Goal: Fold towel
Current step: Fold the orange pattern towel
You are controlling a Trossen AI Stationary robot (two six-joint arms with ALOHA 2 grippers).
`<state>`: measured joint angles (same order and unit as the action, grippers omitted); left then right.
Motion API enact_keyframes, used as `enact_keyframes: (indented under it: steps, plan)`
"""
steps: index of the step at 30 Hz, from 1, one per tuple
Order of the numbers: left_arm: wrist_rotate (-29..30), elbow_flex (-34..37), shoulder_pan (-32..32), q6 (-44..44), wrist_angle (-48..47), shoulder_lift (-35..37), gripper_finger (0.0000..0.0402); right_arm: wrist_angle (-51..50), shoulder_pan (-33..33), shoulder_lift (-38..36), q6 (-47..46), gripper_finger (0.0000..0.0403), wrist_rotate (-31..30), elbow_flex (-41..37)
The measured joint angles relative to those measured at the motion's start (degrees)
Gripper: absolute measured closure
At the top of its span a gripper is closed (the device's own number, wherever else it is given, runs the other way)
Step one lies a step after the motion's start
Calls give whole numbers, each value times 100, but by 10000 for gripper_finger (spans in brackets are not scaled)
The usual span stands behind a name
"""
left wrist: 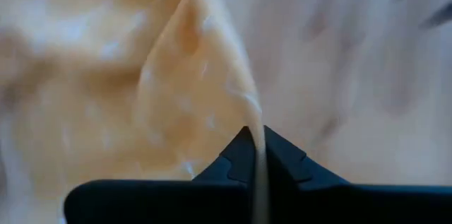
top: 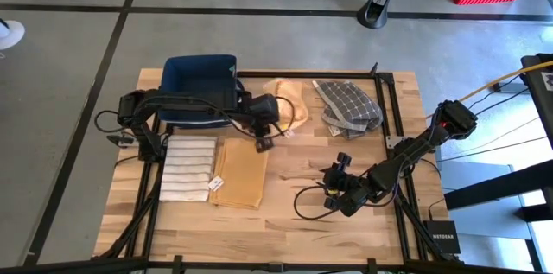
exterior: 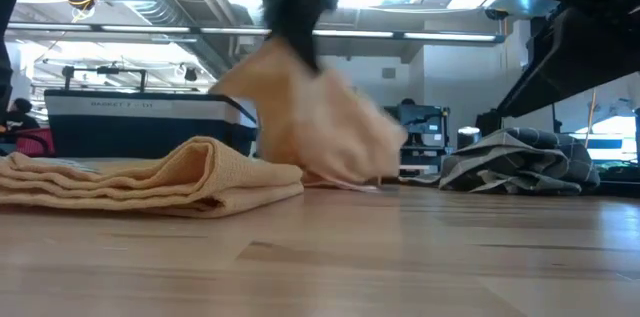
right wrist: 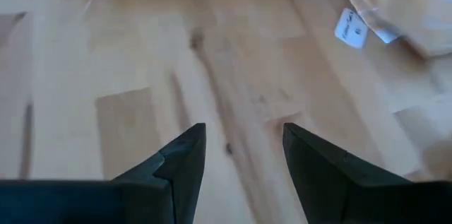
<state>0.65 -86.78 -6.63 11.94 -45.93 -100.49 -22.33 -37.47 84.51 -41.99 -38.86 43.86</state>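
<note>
My left claw pinches the tan towel, a grip only my left wrist view shows; the low view shows it lifted. My right claw hovers spread over bare table. Bin, checked cloth and folded towels lie around.

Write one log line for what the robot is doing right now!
step: lift towel | left tool: shut on yellow towel | right tool: open, empty, over table | folded towels: side by side

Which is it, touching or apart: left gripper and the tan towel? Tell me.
Touching. In the left wrist view the left gripper has its jaws shut on a fold of the tan towel, the cloth pinched between them.
</note>
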Motion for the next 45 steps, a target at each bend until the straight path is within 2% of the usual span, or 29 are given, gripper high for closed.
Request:
enact_keyframes:
  steps: [5, 8, 10, 14, 19, 24, 28, 32, 41, 45]
  plan:
    - [-306, -734, 543, 460, 1024, 0, 398, 455, -2, 1, 322, 210, 465, -2]
    - [-303, -976, 796, 501, 1584, 9, 398, 868, -2, 0, 699, 210, 597, 0]
    - [-75, -997, 915, 419, 1830, 9, 396, 987, -2, 0, 814, 210, 515, 1]
    - [521, -913, 968, 311, 1808, -33, 399, 937, -4, 0, 867, 210, 183, 2]
    - [551, -638, 966, 526, 1897, -62, 396, 812, -1, 0, 796, 210, -206, 1]
    - [551, -619, 968, 525, 1989, -61, 399, 843, 0, 261, 780, 210, 151, 0]
    - [554, -619, 966, 454, 2020, -59, 397, 1433, 6, 896, 812, 210, 304, 0]
    - [555, -619, 966, 360, 2020, -66, 396, 1788, 138, 1409, 1289, 210, 363, 69]
    - [555, -619, 955, 217, 2005, -133, 395, 1889, 229, 1527, 1405, 210, -725, 548]
    - [555, -619, 954, 127, 1999, -164, 399, 2042, 234, 1735, 1075, 210, -1030, 634]
